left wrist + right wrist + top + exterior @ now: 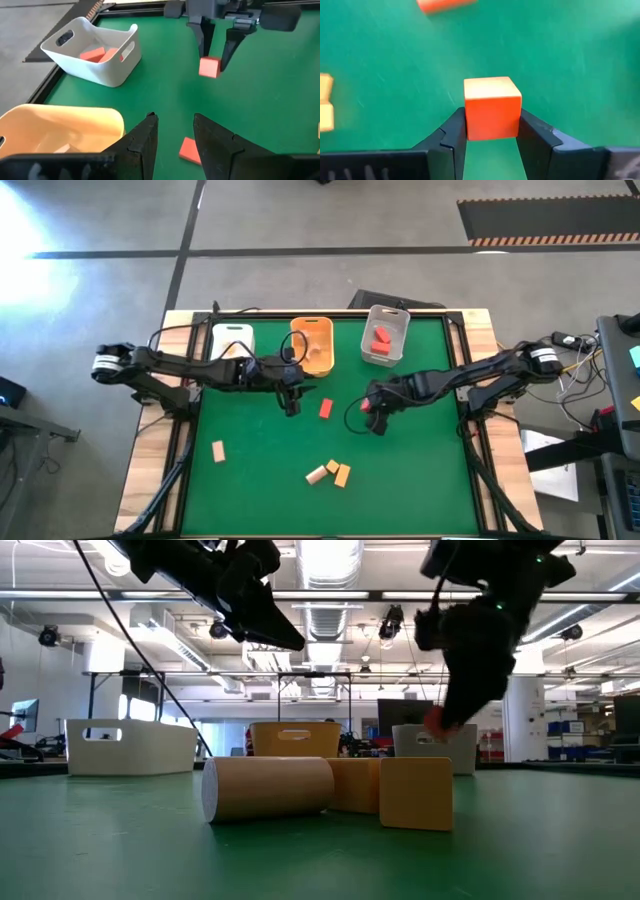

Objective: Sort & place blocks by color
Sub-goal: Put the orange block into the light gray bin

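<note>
Our right gripper (492, 135) has its two fingers clamped on a red cube (492, 107), and in the left wrist view the cube hangs clear of the green mat (420, 480), so we judge we are at the carry step, with the pick already made. The gripper sits right of the table's centre, just in front of the grey bin (385, 335), which already holds red blocks (381, 338); we take that bin as the cube's home. The next move calls for us to travel back over the bin's near wall, high enough to clear its rim, and to part the fingers only once the cube is above the inside.

Our left gripper (172, 132) hovers with its fingers apart and empty, just in front of the orange bin (313, 345), with the white bin (232, 340) beside it. A flat red block (326, 408) lies on the mat between the two grippers. Nearer the front edge we see a lone tan block (218, 450) on the left and a small cluster of tan and yellow-orange blocks (330, 472) near the middle
</note>
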Controlling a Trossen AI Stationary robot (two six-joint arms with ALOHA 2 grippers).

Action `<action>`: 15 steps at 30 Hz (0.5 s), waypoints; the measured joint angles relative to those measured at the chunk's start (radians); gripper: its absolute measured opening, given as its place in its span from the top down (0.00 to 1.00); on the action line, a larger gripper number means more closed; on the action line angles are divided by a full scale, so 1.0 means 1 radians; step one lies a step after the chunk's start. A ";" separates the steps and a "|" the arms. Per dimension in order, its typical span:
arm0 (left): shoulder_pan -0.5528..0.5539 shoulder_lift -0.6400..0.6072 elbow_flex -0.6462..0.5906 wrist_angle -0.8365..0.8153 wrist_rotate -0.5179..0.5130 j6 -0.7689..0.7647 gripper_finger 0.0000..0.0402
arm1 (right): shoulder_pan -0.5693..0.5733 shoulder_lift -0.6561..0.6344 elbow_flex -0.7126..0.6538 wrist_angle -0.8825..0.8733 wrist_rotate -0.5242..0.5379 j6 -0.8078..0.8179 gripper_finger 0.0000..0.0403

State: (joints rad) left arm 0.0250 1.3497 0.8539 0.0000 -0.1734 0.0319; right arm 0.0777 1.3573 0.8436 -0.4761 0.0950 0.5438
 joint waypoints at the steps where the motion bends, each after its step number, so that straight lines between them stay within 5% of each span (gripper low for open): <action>1: 0.000 0.002 0.000 -0.002 0.000 0.000 0.73 | 0.000 -0.005 0.000 0.025 0.013 -0.019 0.70; 15: 0.000 0.006 0.001 0.027 0.000 0.000 0.73 | -0.003 -0.017 0.000 0.203 0.090 -0.164 0.68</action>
State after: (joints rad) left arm 0.0250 1.3560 0.8547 0.0266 -0.1734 0.0315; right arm 0.0746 1.3403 0.8436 -0.2734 0.1848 0.3801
